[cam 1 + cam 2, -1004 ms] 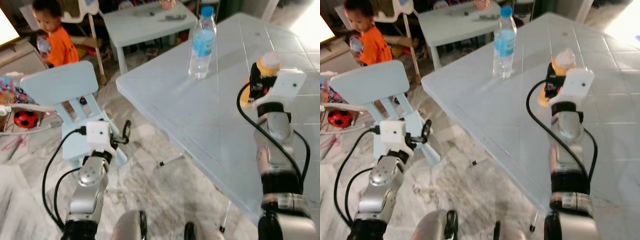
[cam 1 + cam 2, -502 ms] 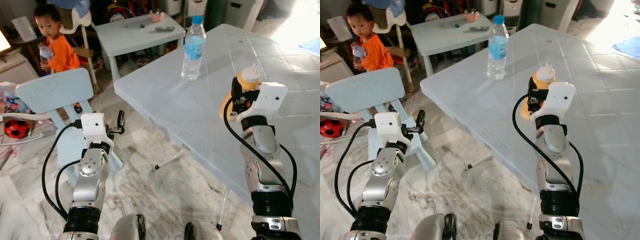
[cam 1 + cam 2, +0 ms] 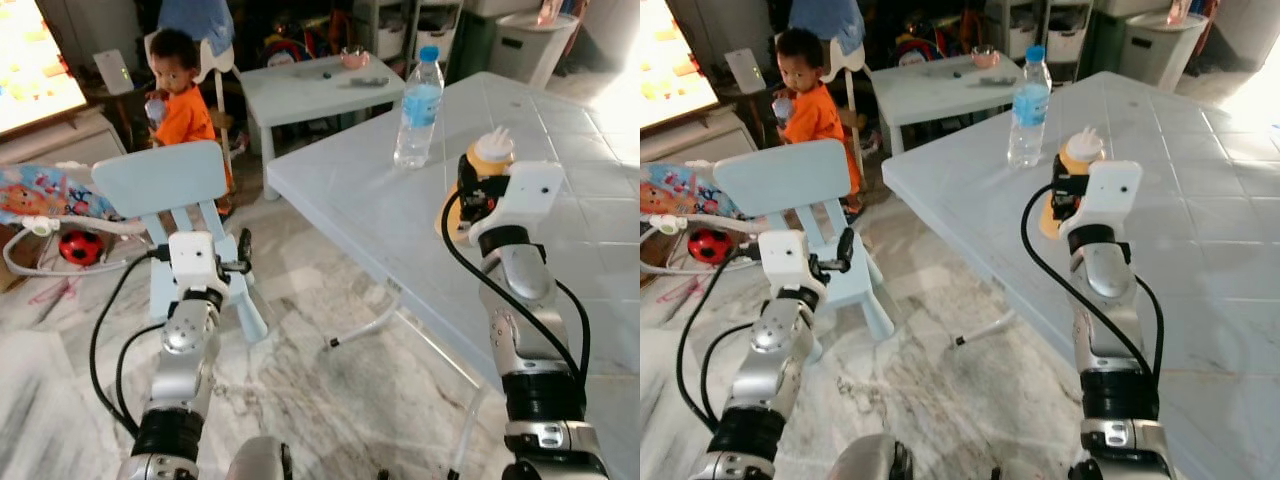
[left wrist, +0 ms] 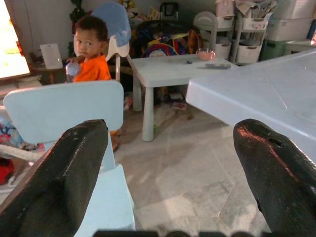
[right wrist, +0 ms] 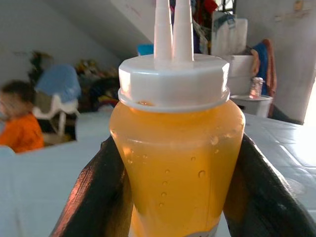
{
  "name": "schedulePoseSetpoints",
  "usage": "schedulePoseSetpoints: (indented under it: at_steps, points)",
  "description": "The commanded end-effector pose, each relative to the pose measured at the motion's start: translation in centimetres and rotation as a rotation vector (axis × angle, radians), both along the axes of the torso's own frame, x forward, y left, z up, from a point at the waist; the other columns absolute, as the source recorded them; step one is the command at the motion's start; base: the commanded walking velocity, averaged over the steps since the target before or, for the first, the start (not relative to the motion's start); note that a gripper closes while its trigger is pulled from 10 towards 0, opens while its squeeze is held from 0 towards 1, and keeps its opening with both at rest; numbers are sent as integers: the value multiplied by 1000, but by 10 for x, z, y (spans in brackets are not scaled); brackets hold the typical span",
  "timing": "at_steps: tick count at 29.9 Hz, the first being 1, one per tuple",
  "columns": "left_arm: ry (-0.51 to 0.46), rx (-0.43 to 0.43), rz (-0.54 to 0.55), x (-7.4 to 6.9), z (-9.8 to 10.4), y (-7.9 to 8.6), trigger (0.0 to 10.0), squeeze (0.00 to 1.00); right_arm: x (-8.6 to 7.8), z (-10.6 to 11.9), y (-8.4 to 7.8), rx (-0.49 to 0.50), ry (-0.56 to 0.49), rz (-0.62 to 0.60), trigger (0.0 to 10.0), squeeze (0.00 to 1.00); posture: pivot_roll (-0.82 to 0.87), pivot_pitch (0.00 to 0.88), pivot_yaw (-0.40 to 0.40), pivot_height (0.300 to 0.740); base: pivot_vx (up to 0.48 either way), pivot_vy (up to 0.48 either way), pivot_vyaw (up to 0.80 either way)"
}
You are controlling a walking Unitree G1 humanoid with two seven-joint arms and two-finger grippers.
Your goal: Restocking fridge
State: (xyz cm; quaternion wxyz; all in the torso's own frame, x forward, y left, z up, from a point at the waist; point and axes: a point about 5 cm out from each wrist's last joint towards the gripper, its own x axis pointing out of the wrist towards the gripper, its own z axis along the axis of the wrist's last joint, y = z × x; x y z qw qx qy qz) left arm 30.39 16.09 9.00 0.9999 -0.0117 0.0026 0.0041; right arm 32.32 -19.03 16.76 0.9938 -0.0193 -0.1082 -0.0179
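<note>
An orange squeeze bottle [image 3: 490, 153] with a white twin-nozzle cap [image 5: 174, 76] stands upright between the black fingers [image 5: 96, 197] of my right gripper [image 3: 468, 197], which is shut on it above the pale blue tiled table [image 3: 370, 205]. A clear water bottle [image 3: 417, 95] with a blue cap stands further back on the same table. My left gripper [image 3: 243, 258] is open and holds nothing; it hovers over the floor in front of a small light blue chair [image 3: 160, 180]. In the left wrist view its fingers [image 4: 64, 177] stand wide apart.
A child in an orange shirt [image 3: 180, 105] stands behind the chair, holding a bottle. A low white table [image 3: 320, 85] with small items is at the back. A red ball [image 3: 80, 247] and toys lie at the left. Marble floor [image 3: 320, 390] lies between chair and table.
The whole picture has shifted, so the camera has moved; more of the room behind is in view. My right gripper still holds the orange bottle. The left gripper stays open.
</note>
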Motion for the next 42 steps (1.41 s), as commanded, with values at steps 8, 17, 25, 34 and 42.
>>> schedulePoseSetpoints:
  at_steps: [8,17,25,34,42]
  points:
    - [24,-106,51,-3,17,7,10000,0,6,12,-6,132,-10,-21,10000,0,-75,0,71,740,0,0,0]
    - [5,8,-95,-1,12,1,10000,0,15,7,-22,-63,-16,-46,10000,0,-50,0,85,740,0,0,0]
    - [-14,-14,-48,-3,13,0,10000,0,10,4,-15,-36,-33,-20,10000,0,-52,0,62,740,0,0,0]
    - [-15,-33,-51,-1,12,-7,10000,0,3,7,0,-8,-77,34,10000,0,-69,0,66,740,0,236,58]
    - [-28,-29,-23,4,17,-2,10000,0,0,12,4,-12,-93,58,10000,0,-76,0,65,740,0,480,800]
